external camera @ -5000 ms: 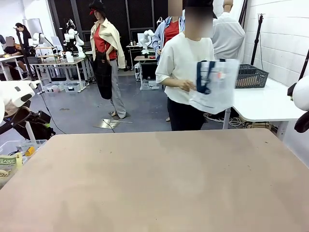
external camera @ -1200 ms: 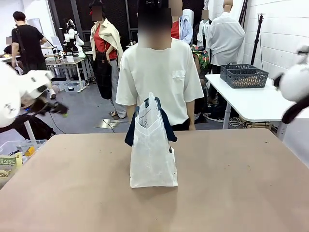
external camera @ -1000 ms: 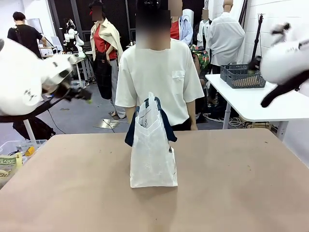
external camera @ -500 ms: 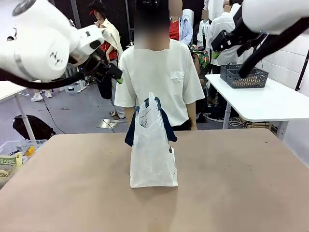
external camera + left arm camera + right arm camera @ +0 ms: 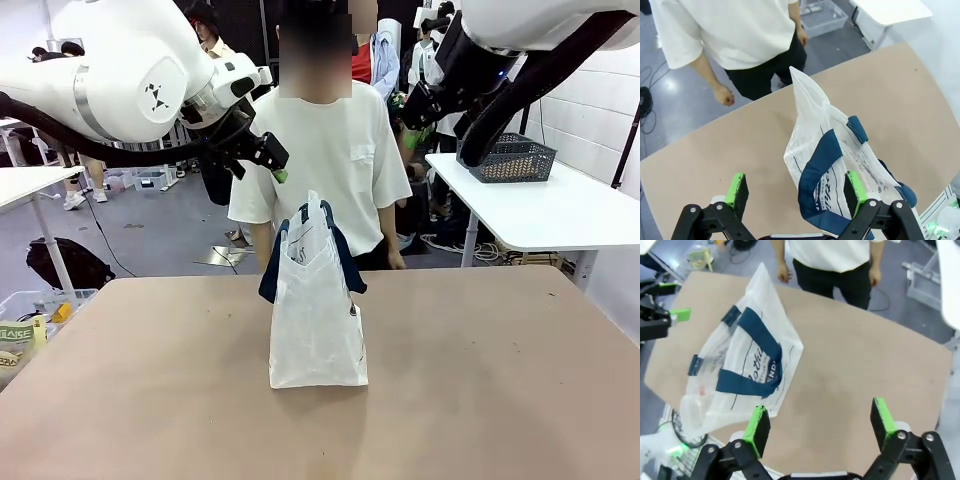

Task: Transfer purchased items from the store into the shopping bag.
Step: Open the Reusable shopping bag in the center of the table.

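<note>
Whitish shopping bag (image 5: 318, 320) upright, mouth upward

One shopping bag (image 5: 318, 310), upright on one brown desk (image 5: 500, 390). Two navy handles (image 5: 817, 165) on the bag, and one oval logo (image 5: 771, 367) on its side. One person (image 5: 320, 160) directly behind the bag, with two hands (image 5: 784, 274) hanging down. Two white robot arms above the bag: one left arm (image 5: 120, 90), one right arm (image 5: 540, 30). Two green-padded left fingers (image 5: 737, 192) and two right fingers (image 5: 759, 430), four in all. One dark grey basket (image 5: 520, 158) in sight, right of the bag and farther back, on one white desk (image 5: 540, 215). One clear bin (image 5: 30, 305) far left of the bag; small goods inside too small to count.
</note>
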Controlling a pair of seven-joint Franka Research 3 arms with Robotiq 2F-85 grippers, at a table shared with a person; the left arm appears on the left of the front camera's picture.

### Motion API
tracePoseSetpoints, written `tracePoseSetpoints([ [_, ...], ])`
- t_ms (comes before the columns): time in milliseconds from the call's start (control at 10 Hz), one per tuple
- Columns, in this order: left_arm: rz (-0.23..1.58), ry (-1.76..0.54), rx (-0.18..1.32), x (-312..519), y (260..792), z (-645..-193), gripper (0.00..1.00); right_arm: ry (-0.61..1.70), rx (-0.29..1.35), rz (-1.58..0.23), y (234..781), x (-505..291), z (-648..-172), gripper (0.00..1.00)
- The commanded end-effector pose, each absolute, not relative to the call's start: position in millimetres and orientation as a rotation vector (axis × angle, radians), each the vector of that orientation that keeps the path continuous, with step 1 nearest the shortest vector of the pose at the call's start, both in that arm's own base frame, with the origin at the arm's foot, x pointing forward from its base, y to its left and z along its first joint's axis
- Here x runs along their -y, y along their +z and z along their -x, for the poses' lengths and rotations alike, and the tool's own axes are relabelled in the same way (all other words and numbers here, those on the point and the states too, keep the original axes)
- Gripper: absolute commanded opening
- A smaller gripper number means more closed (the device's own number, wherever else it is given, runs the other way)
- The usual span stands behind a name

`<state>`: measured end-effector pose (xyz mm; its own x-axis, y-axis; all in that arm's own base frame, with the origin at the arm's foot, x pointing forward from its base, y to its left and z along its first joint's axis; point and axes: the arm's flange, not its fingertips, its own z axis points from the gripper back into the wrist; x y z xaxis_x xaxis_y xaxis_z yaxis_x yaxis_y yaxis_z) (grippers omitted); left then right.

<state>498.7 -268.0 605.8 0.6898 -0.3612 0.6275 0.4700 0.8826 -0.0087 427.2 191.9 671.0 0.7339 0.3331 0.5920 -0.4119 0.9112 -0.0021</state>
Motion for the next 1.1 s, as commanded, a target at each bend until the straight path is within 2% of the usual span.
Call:
tracePoseSetpoints([
  [0,0.195,-0.472,0.689,264.7,617.6,-492.6,1.0,0.388,0.644,-0.138,679.3,-179.2,-428.7,1.0],
  [200,0.176,-0.468,0.668,268.4,608.7,-497.0,1.0,0.403,0.631,-0.133,674.2,-187.9,-427.7,1.0],
  [500,0.083,-0.417,0.636,294.4,598.7,-491.7,1.0,0.451,0.528,-0.098,658.2,-256.4,-418.7,1.0],
  [800,0.094,-0.445,0.525,305.2,592.6,-492.0,1.0,0.524,0.401,-0.067,634.1,-318.1,-402.6,1.0],
  [1000,0.186,-0.468,0.469,310.1,587.0,-495.7,1.0,0.545,0.377,-0.082,619.8,-343.0,-402.7,1.0],
])
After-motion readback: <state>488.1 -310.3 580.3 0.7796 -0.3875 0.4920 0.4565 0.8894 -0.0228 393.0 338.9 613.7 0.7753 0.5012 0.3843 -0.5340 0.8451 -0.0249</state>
